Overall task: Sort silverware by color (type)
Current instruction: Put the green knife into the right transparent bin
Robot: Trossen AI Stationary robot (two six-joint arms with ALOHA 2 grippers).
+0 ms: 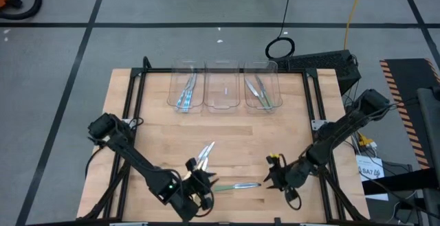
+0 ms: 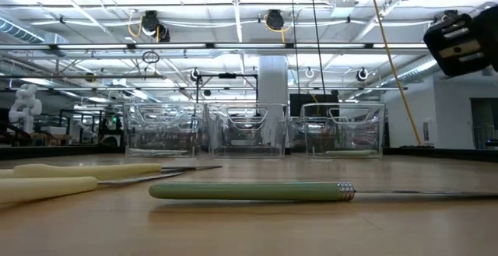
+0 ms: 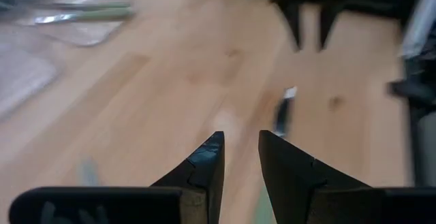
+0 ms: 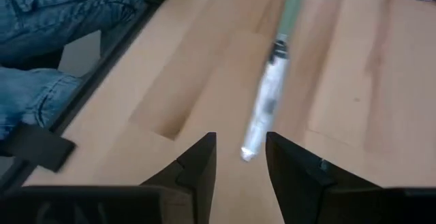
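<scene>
A green-handled utensil (image 1: 237, 185) lies flat on the wooden table near its front edge, handle toward the left and silvery blade (image 4: 262, 112) toward the right. My left gripper (image 1: 203, 185) hovers open over the handle end, with nothing between its fingers (image 3: 240, 142). My right gripper (image 1: 275, 174) stands open at the blade end, and the blade tip shows just ahead of the gap between its fingertips (image 4: 240, 142). Pale yellow utensils (image 1: 203, 154) lie flat a little farther in, crossing one another. Blue utensils (image 1: 187, 88) lie in the left clear bin and green ones (image 1: 260, 90) in the right one.
Three clear bins (image 1: 221, 68) stand side by side at the table's far edge. Black frame rails (image 1: 130, 116) run along the table's left and right sides. A person's jeans-clad legs (image 4: 54, 33) show just past the table's edge in the right wrist view.
</scene>
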